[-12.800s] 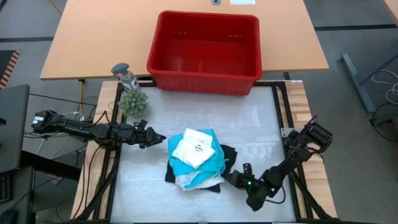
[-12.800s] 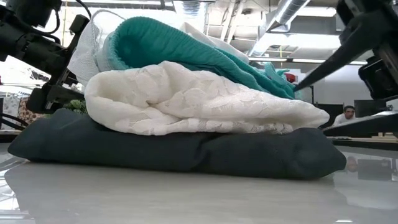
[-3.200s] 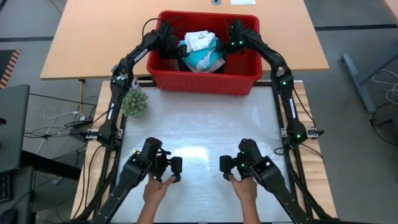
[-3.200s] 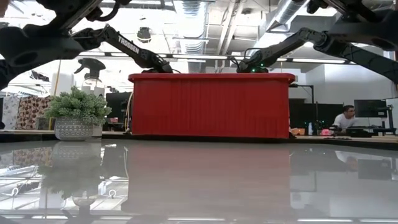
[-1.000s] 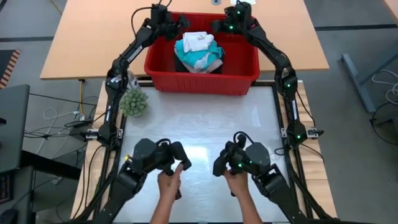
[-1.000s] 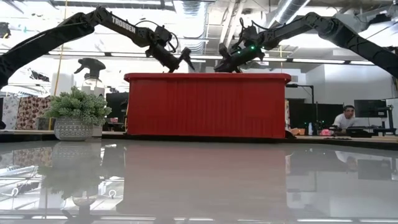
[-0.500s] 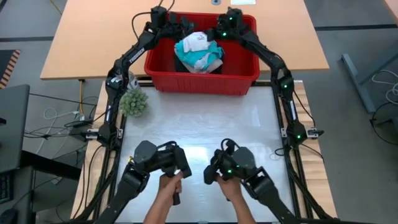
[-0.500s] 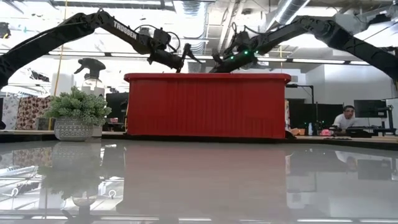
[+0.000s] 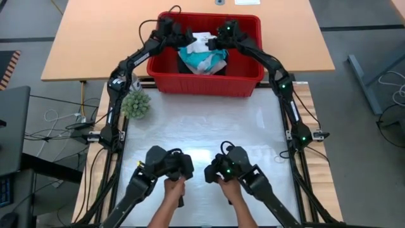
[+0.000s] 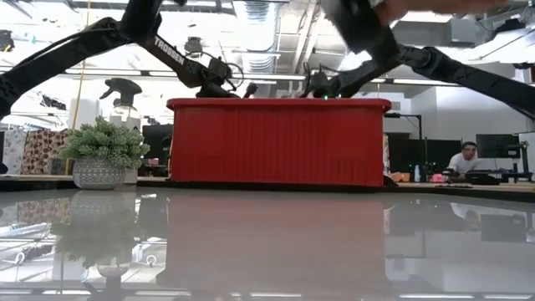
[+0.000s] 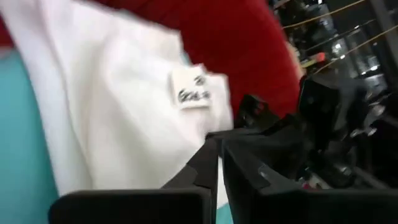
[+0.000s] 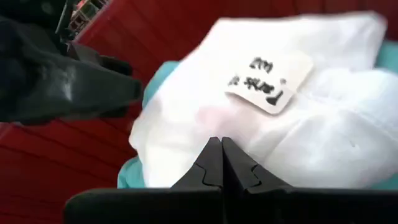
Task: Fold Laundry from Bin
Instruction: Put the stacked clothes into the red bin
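The red bin (image 9: pixel 205 83) stands at the table's far edge; the low view shows its slotted front wall (image 10: pixel 280 142). Inside lies the laundry: a white garment with a label (image 9: pixel 204 39) on top, teal cloth (image 9: pixel 201 58) under it, and a black edge below. My left gripper (image 9: pixel 185 38) reaches in from the bin's left and my right gripper (image 9: pixel 214 39) from its right. Both are shut, and their tips stand at the white garment (image 11: pixel 124 106) (image 12: pixel 298 124), facing each other. My left gripper points its shut fingers (image 11: pixel 208 165) at the white garment beside its label (image 11: pixel 196 90), slanting down from the bin's left; I cannot tell whether they touch it. My right gripper has its shut fingertips (image 12: pixel 214 152) against or just above the white garment near the label (image 12: pixel 270 81); touching or apart, I cannot tell.
A small green plant (image 9: pixel 135 104) stands at the table's left, in front of the bin's corner. At the near edge a person's hands (image 9: pixel 174 190) hold two more dark arms (image 9: pixel 243 174). A wooden table (image 9: pixel 95 38) lies beyond the bin.
Both grippers have sunk from above the bin's rim down into the bin, toward the laundry and toward each other. My left gripper has shut on the way down. The hand-held arms at the near edge have drawn closer together.
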